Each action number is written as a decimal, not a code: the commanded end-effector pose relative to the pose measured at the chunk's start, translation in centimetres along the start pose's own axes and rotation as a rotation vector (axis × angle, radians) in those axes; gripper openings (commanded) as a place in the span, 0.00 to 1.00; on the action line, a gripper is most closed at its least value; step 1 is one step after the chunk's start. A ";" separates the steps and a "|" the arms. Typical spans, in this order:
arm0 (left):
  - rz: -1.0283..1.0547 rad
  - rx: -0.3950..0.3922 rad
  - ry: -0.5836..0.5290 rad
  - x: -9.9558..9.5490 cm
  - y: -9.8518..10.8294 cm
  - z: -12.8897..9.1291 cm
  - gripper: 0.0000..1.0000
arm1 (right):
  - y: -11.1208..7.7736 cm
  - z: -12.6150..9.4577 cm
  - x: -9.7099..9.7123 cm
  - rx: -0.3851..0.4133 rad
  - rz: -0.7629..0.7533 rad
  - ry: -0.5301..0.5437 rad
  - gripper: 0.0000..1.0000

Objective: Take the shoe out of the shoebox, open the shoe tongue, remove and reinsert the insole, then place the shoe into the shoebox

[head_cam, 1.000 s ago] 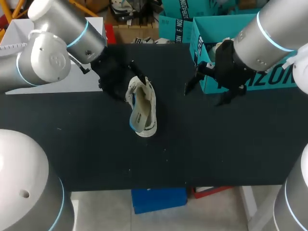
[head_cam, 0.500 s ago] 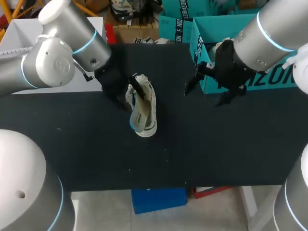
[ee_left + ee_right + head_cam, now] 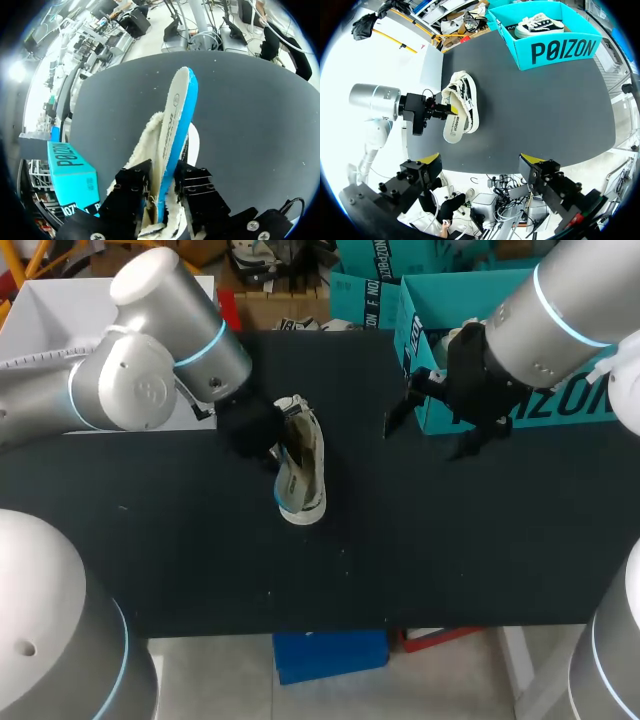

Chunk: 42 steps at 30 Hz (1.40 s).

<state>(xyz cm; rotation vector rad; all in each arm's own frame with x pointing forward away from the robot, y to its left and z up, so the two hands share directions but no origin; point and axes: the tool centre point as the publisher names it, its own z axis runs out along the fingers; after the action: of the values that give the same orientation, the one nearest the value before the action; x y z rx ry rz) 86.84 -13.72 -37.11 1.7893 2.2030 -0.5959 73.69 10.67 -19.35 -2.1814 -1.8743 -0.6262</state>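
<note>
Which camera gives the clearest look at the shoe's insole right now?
The left wrist view: the white, blue-edged insole stands close and edge-on between the left gripper's fingers. The right wrist view shows its flat face, small; the head view, only a narrow strip.

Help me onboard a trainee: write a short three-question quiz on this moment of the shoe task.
1. Multiple choice: what are the left arm's jaws shut on? A) the insole B) a lace C) a sock
2. Fill in: the shoe lies on the black ____.
3. True or false: the right arm's jaws grip the shoe.

Key: 1 A. 2 table. 3 False: those jaws stand open and empty, apart from the shoe.
</note>
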 end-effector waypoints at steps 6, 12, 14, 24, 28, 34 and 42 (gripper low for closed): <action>-0.005 0.000 -0.025 -0.6 -0.3 -1.0 0.00 | 0.0 0.1 0.1 0.000 0.001 -0.002 1.00; -0.017 0.001 -0.057 -0.2 -0.8 -2.2 0.00 | 0.0 0.1 0.1 0.000 0.001 -0.002 1.00; -0.027 0.015 -0.091 -0.4 -1.1 -2.8 0.00 | 0.0 0.1 0.1 0.000 0.001 -0.002 1.00; -0.008 0.007 -0.293 -2.0 -2.5 -5.5 0.00 | 0.0 0.1 0.1 0.000 0.001 -0.002 1.00; 0.030 -0.001 -0.375 -2.6 -3.4 -6.7 0.00 | 0.0 0.1 0.1 0.000 0.001 -0.002 1.00; 0.086 -0.016 -0.531 -3.0 -5.0 -8.4 0.00 | 0.3 -0.4 0.3 -0.008 -0.016 0.014 1.00; 0.128 -0.032 -0.740 -2.4 -6.5 -10.4 0.00 | 1.4 -2.0 1.0 -0.038 -0.046 0.142 1.00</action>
<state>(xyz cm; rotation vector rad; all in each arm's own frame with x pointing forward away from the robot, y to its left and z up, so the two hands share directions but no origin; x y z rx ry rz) 83.15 -13.28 -25.73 1.5099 1.7058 -0.9167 75.21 11.43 -16.80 -2.0965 -1.8803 -0.7598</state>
